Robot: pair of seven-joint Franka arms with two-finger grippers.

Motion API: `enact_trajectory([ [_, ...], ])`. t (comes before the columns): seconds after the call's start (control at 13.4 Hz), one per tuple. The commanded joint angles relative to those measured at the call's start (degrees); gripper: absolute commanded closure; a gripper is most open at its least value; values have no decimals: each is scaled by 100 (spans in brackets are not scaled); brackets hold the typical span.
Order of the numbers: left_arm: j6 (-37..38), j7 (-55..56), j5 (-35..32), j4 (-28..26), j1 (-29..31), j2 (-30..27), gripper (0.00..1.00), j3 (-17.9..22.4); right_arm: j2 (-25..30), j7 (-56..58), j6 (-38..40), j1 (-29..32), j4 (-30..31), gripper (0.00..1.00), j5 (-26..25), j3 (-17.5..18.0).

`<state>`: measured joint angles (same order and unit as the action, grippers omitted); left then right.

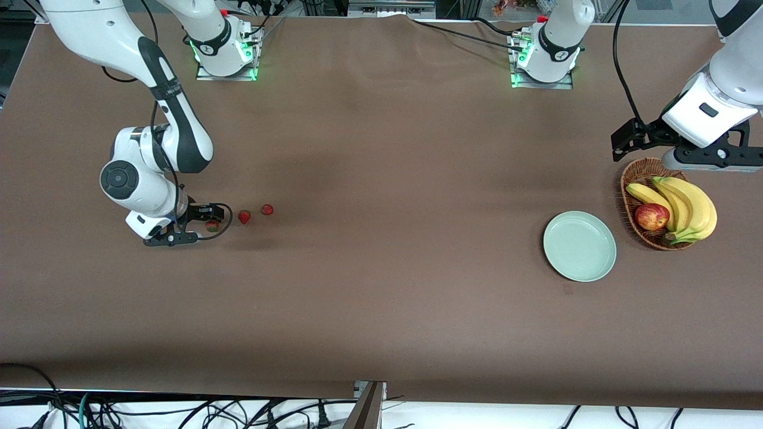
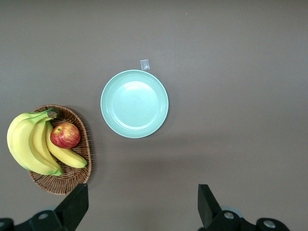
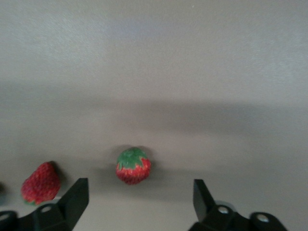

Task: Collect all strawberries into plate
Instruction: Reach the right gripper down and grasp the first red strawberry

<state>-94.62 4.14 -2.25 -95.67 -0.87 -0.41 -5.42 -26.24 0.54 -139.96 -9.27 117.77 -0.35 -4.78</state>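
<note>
Three strawberries lie in a row toward the right arm's end of the table: one (image 1: 212, 226), a second (image 1: 244, 217) and a third (image 1: 267, 210). My right gripper (image 1: 194, 225) is low over the table and open, with the first strawberry (image 3: 133, 166) just ahead of its spread fingers (image 3: 72, 199), not touching them. The second strawberry (image 3: 41, 183) lies beside it. The pale green plate (image 1: 579, 245) is empty, toward the left arm's end. My left gripper (image 1: 706, 158) waits open and empty high above the basket's edge, and its wrist view shows the plate (image 2: 134, 103).
A brown wicker basket (image 1: 636, 179) with bananas (image 1: 685, 205) and a red apple (image 1: 651, 216) stands beside the plate, at the left arm's end. It also shows in the left wrist view (image 2: 72, 178). A small scrap of tape (image 2: 145, 64) lies by the plate's rim.
</note>
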Motion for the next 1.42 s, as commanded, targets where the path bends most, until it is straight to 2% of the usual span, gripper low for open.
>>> enact_trajectory([
  [0.0,102,-141,93,84,0,-30,0,23,-118,113,-268,48,71,11,0,21],
  [0.22,102,-132,93,93,0,-30,0,23,-276,113,-444,56,70,26,0,21],
  [0.67,93,-115,84,215,-62,58,0,14,-250,78,-304,56,-105,80,0,39],
  [0.82,93,-115,84,216,-62,58,0,14,-180,69,220,39,-437,81,8,48],
  [0.97,93,-123,84,207,-62,76,0,14,-180,60,1221,13,-1182,81,96,74],
  [1.12,41,-123,93,216,-62,172,0,14,-197,34,2066,-127,-1939,81,551,74],
  [1.35,75,-141,111,207,0,181,0,23,-372,-885,2412,-487,-2548,81,843,83],
])
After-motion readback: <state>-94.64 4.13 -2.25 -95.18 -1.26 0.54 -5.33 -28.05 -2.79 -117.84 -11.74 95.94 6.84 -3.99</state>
